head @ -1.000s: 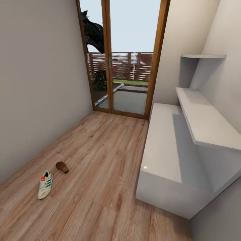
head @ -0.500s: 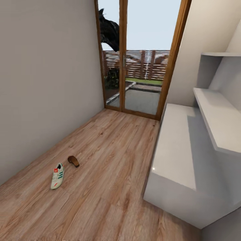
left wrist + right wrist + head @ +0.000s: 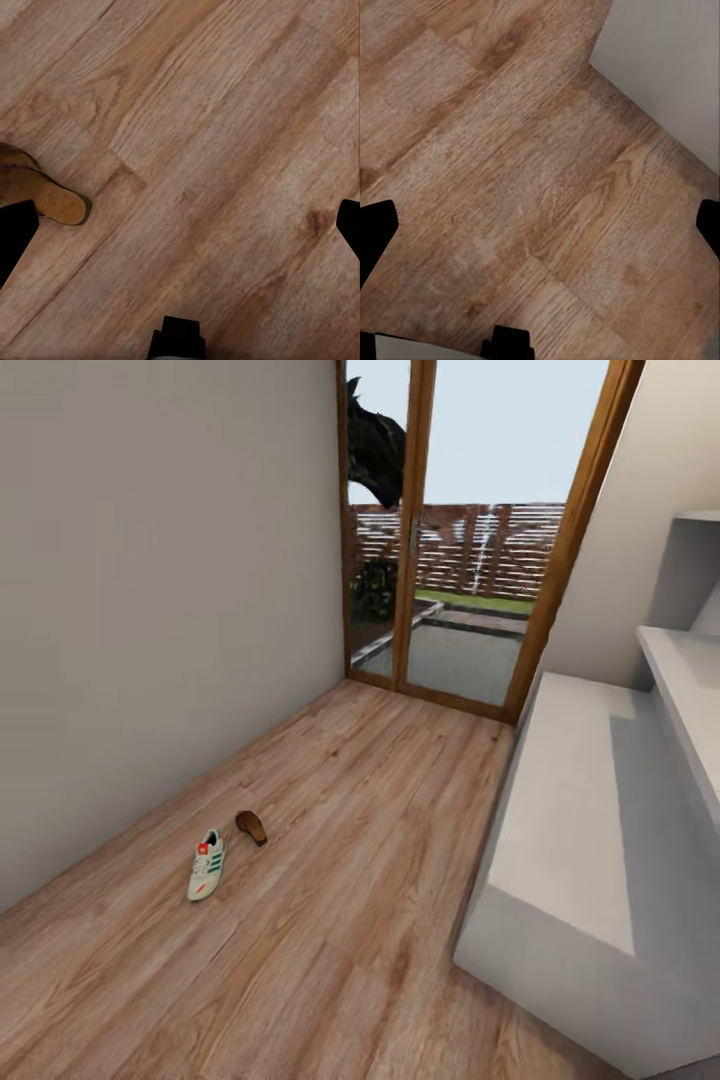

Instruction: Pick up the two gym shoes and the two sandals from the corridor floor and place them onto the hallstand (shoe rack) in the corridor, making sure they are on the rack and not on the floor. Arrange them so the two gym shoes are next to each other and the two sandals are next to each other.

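Observation:
One gym shoe (image 3: 206,865), white with green stripes, lies on the corridor floor (image 3: 350,880) near the left wall. A dark brown sandal (image 3: 251,826) rests just beyond it. The hallstand (image 3: 575,810) runs along the right side, its pale bench top bare and a floating shelf (image 3: 690,690) above. In the left wrist view a tan and brown sandal (image 3: 37,191) lies on the planks beside one finger of my left gripper (image 3: 180,232), which is open and empty. My right gripper (image 3: 540,229) is open over bare floor.
A wood-framed glass door (image 3: 470,560) closes the far end of the corridor. A plain grey wall (image 3: 150,610) bounds the left side. A pale grey corner (image 3: 675,52) shows in the right wrist view beyond the fingers.
The whole head picture has shifted to the right, so the camera has turned left. The gym shoe and sandal lie as before on the floor.

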Available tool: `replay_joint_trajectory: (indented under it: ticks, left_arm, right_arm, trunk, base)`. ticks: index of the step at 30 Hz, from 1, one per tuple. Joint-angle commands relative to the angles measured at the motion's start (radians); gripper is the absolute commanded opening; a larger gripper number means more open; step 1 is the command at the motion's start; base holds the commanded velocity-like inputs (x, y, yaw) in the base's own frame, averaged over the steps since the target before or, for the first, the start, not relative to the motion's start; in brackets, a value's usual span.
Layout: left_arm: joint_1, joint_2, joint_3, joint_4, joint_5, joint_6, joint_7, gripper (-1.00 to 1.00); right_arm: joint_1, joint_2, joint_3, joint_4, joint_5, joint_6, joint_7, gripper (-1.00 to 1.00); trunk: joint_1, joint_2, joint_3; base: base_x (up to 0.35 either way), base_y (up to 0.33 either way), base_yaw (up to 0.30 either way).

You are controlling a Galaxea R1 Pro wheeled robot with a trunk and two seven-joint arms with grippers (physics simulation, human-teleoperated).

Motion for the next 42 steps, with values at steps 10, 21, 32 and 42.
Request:
replay_joint_trajectory:
  ticks: [10, 21, 32, 42]
  left_arm:
    - [-0.001, 0.000, 0.003, 0.001, -0.001, -0.003, -0.001, 1.00]
    - [-0.001, -0.002, 0.003, 0.001, -0.001, -0.003, -0.001, 1.00]
    - [-0.001, -0.003, 0.003, 0.001, -0.001, -0.003, -0.001, 1.00]
    - [-0.001, -0.003, 0.003, 0.001, -0.001, -0.003, -0.001, 1.00]
  right_arm:
    - [0.000, 0.000, 0.000, 0.000, 0.004, -0.003, -0.001, 1.00]
    - [0.000, 0.000, 0.000, 0.000, 0.004, -0.003, -0.001, 1.00]
    - [0.000, 0.000, -0.001, 0.000, 0.004, -0.003, 0.001, 1.00]
    - [0.000, -0.001, 0.002, 0.004, 0.006, -0.003, 0.010, 1.00]
  trunk:
    - [0.000, 0.000, -0.009]
    - [0.000, 0.000, -0.019]
    - [0.000, 0.000, -0.024]
    - [0.000, 0.000, -0.024]
  base:
    - [0.196, -0.018, 0.242]
    - [0.219, -0.079, 0.242]
    - [0.018, -0.007, 0.109]
    - [0.164, -0.096, 0.004]
